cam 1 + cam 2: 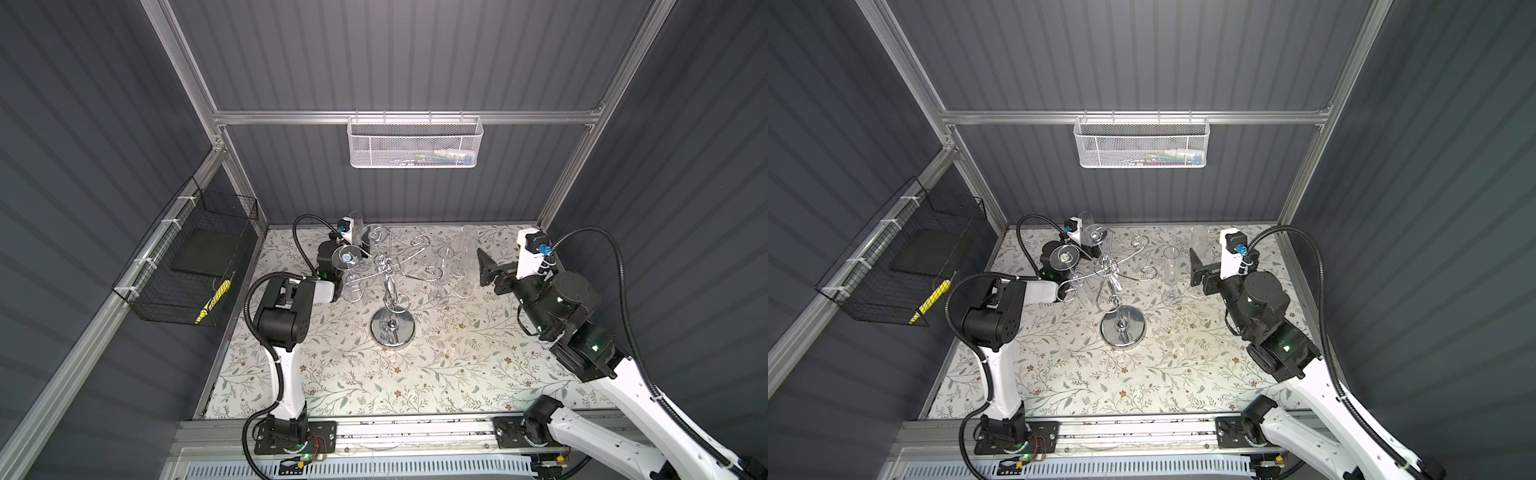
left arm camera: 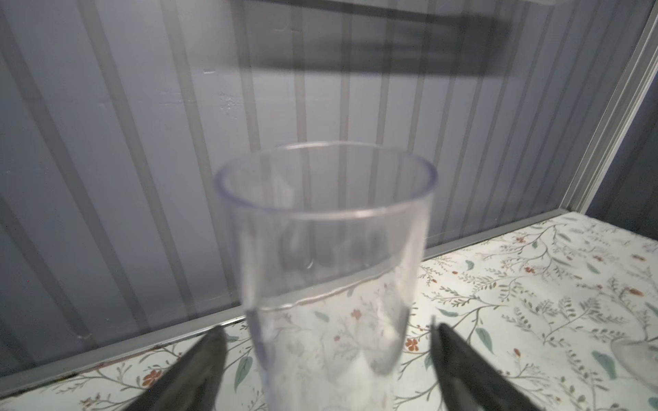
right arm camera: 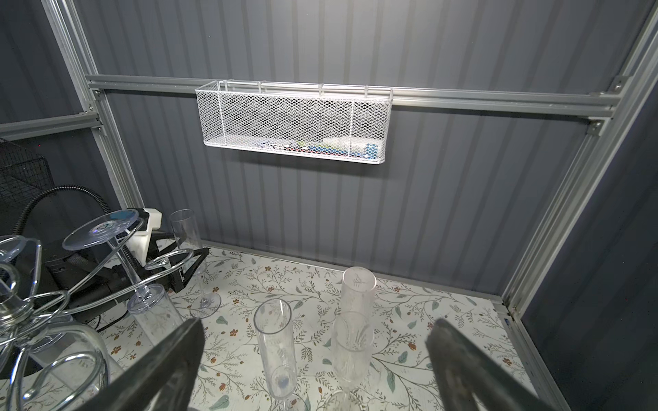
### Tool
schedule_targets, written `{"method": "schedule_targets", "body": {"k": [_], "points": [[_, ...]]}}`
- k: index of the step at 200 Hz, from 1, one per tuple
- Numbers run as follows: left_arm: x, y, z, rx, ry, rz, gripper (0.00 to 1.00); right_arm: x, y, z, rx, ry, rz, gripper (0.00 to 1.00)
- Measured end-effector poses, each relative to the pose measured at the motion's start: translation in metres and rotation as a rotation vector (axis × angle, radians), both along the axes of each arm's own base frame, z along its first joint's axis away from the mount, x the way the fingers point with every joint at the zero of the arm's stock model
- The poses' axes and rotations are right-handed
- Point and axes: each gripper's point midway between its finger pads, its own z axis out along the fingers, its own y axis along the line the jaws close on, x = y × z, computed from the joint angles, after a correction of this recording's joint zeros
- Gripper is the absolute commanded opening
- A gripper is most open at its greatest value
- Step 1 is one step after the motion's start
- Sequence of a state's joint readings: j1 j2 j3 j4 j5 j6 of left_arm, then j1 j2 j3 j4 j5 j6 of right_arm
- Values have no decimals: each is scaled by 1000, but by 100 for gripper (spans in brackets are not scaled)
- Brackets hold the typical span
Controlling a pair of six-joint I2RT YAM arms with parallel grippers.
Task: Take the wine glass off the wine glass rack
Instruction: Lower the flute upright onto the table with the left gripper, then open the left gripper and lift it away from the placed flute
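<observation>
Wine glass rack (image 1: pixel 392 328) stands near the middle of the floral table (image 1: pixel 353 382) in both top views. Hanging glasses (image 1: pixel 347 257) sit foot-up on its hooks on the 10 and 11 o'clock side. My left pincer (image 1: pixel 359 243) is at 11 o'clock from the rack's base, close to the back wall and partly hidden behind those glasses. The wine glass (image 1: pixel 355 218) stands upright there, off the rack. My right pincer (image 1: pixel 1199 268) is at 2 o'clock, spread and empty, near the standing glasses (image 1: pixel 1171 266).

From my left wrist, the wine glass (image 2: pixel 325 249) stands rim-up between my fingers (image 2: pixel 199 366). They are wide apart, with cloth showing on each side of the glass, so I grip nothing.

From my right wrist, my fingers (image 3: pixel 171 359) are spread with nothing between them, and the standing glasses are just ahead. Beyond the rack (image 3: pixel 42 302), the wine glass (image 3: pixel 187 245) rests its foot on the table between my left pincer's parted fingers.
</observation>
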State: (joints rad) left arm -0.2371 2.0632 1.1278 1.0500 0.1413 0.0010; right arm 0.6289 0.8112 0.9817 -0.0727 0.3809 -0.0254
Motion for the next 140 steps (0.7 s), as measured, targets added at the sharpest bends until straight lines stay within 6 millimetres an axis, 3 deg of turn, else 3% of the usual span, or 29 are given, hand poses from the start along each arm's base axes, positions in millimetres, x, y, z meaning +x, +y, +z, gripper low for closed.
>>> {"method": "schedule_targets", "body": {"k": [26,80,140], "points": [[-4,3,10,-3,-12,11,100,-1,0,-2,-2,10,5,99],[-21,11,50,-20,-74,31,100,-10,-5,4,22,-2,15,99],[-36,16,64,-16,-53,44,100,-16,-7,1,30,17,25,99]]}}
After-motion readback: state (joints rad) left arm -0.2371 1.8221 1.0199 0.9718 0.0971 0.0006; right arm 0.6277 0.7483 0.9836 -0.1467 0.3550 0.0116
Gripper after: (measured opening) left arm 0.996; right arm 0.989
